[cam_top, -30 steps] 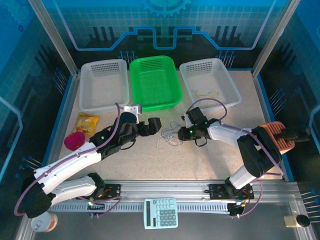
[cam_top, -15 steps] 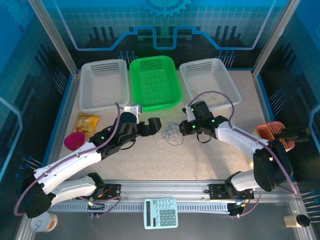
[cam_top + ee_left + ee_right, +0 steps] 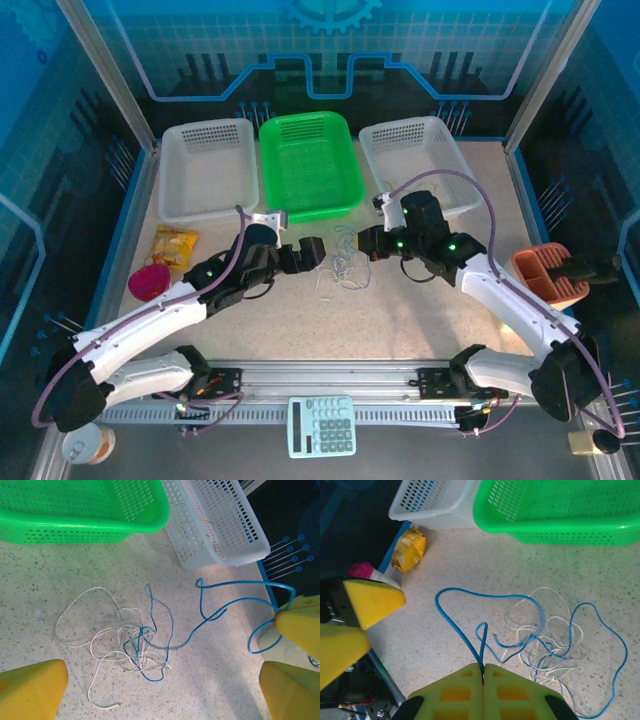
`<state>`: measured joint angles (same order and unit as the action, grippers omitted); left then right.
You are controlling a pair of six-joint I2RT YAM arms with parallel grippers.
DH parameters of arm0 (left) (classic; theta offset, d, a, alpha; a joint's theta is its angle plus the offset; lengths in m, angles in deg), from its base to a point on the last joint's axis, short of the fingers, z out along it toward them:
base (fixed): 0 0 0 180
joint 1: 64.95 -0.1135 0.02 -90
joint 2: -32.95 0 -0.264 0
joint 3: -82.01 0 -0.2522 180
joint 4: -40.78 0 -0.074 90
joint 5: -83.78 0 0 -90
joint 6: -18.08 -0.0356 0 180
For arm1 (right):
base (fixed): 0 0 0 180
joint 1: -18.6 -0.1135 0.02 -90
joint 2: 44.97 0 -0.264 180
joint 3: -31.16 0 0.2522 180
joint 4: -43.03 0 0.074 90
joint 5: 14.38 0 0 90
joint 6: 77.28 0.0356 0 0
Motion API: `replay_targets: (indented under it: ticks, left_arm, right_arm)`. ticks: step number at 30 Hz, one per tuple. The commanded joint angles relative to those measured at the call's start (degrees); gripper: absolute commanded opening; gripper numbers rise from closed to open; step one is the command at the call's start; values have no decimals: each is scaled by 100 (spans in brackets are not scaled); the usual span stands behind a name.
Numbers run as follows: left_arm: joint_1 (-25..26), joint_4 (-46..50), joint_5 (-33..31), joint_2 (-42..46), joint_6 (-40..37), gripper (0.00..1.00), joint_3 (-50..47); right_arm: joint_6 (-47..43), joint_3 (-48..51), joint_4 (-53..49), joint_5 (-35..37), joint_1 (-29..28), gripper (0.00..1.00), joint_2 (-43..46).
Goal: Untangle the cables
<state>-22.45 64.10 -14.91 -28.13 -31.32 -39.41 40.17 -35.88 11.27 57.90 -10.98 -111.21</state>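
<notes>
A: Qty?
B: 3 baskets: 1 green basket (image 3: pixel 308 165), 2 white baskets (image 3: pixel 205 170). The cables (image 3: pixel 131 647): 1 blue cable (image 3: pixel 235 583); whitish ones too tangled to count. Thin, looped, knotted just beside green basket.
A: Grippers?
B: L gripper (image 3: pixel 308 252) fingers apart, empty. R gripper (image 3: pixel 483 669) clamped on blue cable.

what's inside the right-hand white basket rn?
A few thin yellowish cables lie loose on the floor of the white basket. Its near left corner is covered by the right arm, so anything lying there can't be seen.
</notes>
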Motion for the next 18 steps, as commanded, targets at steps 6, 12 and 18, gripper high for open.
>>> replay_targets:
  ticks: [6,12,18]
  left_arm:
    - [-277,-409,711,47,684,99,154]
    - [-573,-1064,1213,146,2096,98,19]
    - [-587,-1758,1586,-51,3090,92,53]
  right_arm:
    - [70,-107,78,-288,-47,0,337]
    - [-18,165,501,-506,-42,0,440]
    - [-53,393,901,-751,-94,0,515]
